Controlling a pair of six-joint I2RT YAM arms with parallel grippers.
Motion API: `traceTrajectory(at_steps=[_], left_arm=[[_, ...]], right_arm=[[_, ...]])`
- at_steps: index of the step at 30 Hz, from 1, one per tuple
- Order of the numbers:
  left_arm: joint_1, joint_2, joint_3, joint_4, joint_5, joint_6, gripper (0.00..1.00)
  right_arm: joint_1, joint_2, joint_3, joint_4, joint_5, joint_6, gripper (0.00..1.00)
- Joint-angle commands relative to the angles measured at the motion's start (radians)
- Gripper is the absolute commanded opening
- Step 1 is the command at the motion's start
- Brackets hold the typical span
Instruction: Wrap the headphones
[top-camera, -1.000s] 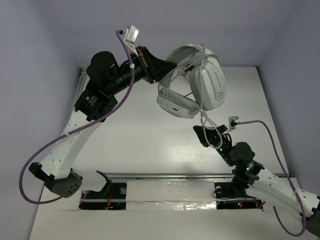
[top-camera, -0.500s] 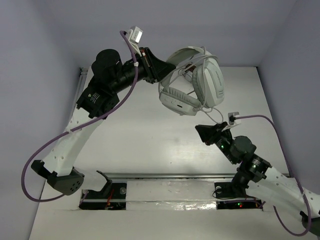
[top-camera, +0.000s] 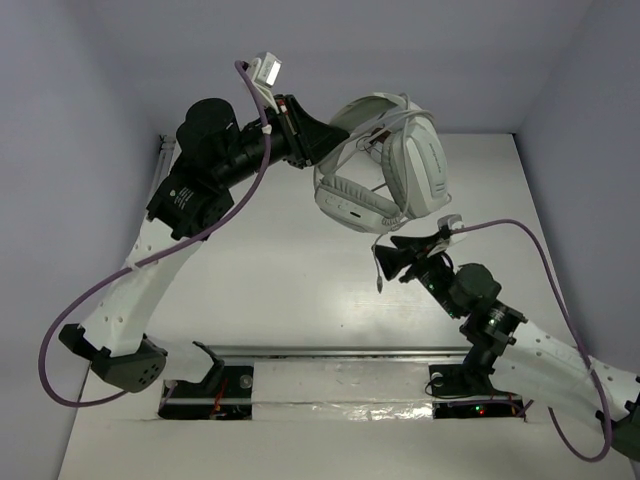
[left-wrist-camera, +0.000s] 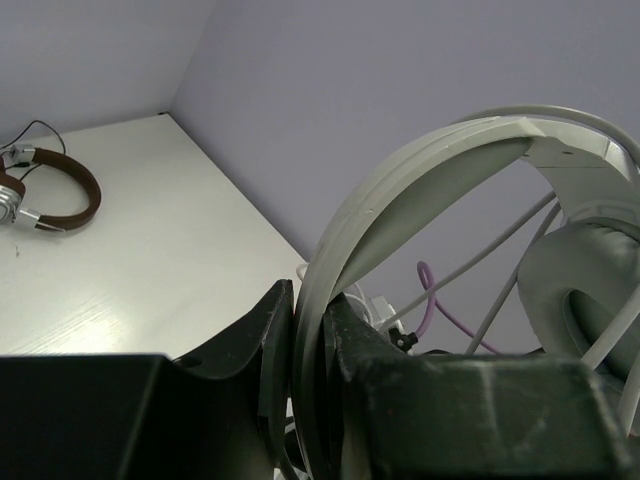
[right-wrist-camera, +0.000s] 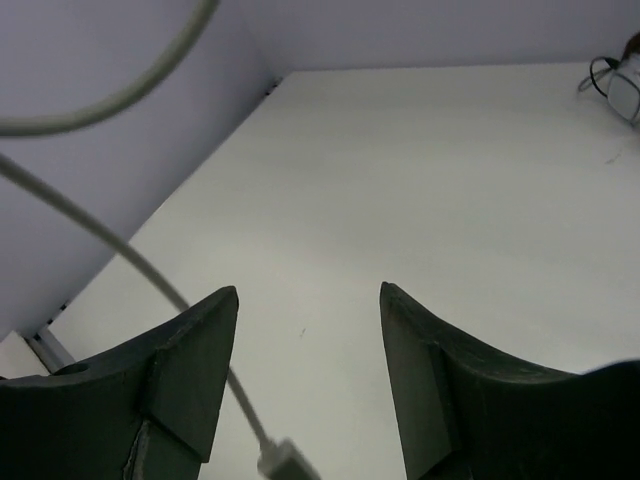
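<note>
While the left gripper (left-wrist-camera: 308, 320) is clenched on the headband (left-wrist-camera: 400, 190), the white headphones (top-camera: 415, 175) hang in the air above the far half of the table (top-camera: 300, 270), touching nothing else. Both fingers press the band from either side, with the band standing on edge between them. One padded earcup (left-wrist-camera: 575, 285) shows just past the fingers, and strands of the thin grey cable (right-wrist-camera: 110, 240) cross the frame beside it.

The right gripper (right-wrist-camera: 305, 350) sits just below the earcups with its jaws spread wide and nothing between them. The loose end of the cable drops past its left finger and ends in a small plug (right-wrist-camera: 283, 462) hanging low between the jaws. Whether the cable touches that finger cannot be told.

Two sets are in view: the white one held up, and brown headphones (left-wrist-camera: 60, 195) lying flat on the table, well apart. One cable hangs free from the white set.
</note>
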Motion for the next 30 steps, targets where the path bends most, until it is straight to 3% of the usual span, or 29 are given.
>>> traceTrajectory(at_steps=[1,6,8,10,12,13,15,17,18,19,20,25,30], left_arm=[[0.003,-0.063,0.048,0.097,0.011,-0.049,0.00],[0.003,-0.080,0.027,0.099,0.014,-0.060,0.00],[0.003,-0.084,0.018,0.097,0.011,-0.060,0.00],[0.003,-0.087,0.013,0.099,0.003,-0.057,0.00],[0.003,-0.089,0.010,0.102,0.000,-0.055,0.00],[0.003,-0.087,0.012,0.103,0.003,-0.055,0.00],[0.003,-0.086,0.012,0.106,0.003,-0.055,0.00],[0.003,-0.091,0.013,0.108,-0.004,-0.049,0.00],[0.003,-0.091,0.013,0.108,-0.009,-0.048,0.00],[0.003,-0.091,0.013,0.109,-0.010,-0.046,0.00],[0.003,-0.092,0.015,0.109,-0.012,-0.045,0.00],[0.003,-0.083,0.010,0.125,-0.006,-0.060,0.00],[0.003,-0.089,-0.005,0.128,-0.004,-0.068,0.00]], right_arm=[[-0.007,0.017,0.021,0.232,-0.066,-0.102,0.65],[-0.007,0.089,0.080,0.242,-0.201,-0.119,0.61],[-0.007,0.109,0.079,0.272,-0.248,-0.084,0.43],[-0.007,0.116,0.064,0.291,-0.271,-0.053,0.32],[-0.007,0.113,0.057,0.270,-0.215,-0.029,0.23],[-0.007,0.103,0.056,0.230,-0.167,0.002,0.11],[-0.007,0.045,0.044,0.182,-0.097,0.022,0.08],[-0.007,-0.011,0.004,0.145,-0.080,0.045,0.14],[-0.007,-0.066,-0.010,0.139,-0.089,0.045,0.20],[-0.007,-0.088,-0.019,0.122,-0.102,0.031,0.33],[-0.007,-0.101,-0.021,0.104,-0.133,0.027,0.37],[-0.007,-0.076,0.018,0.053,-0.187,-0.006,0.60],[-0.007,-0.038,0.037,0.110,-0.112,-0.032,0.66]])
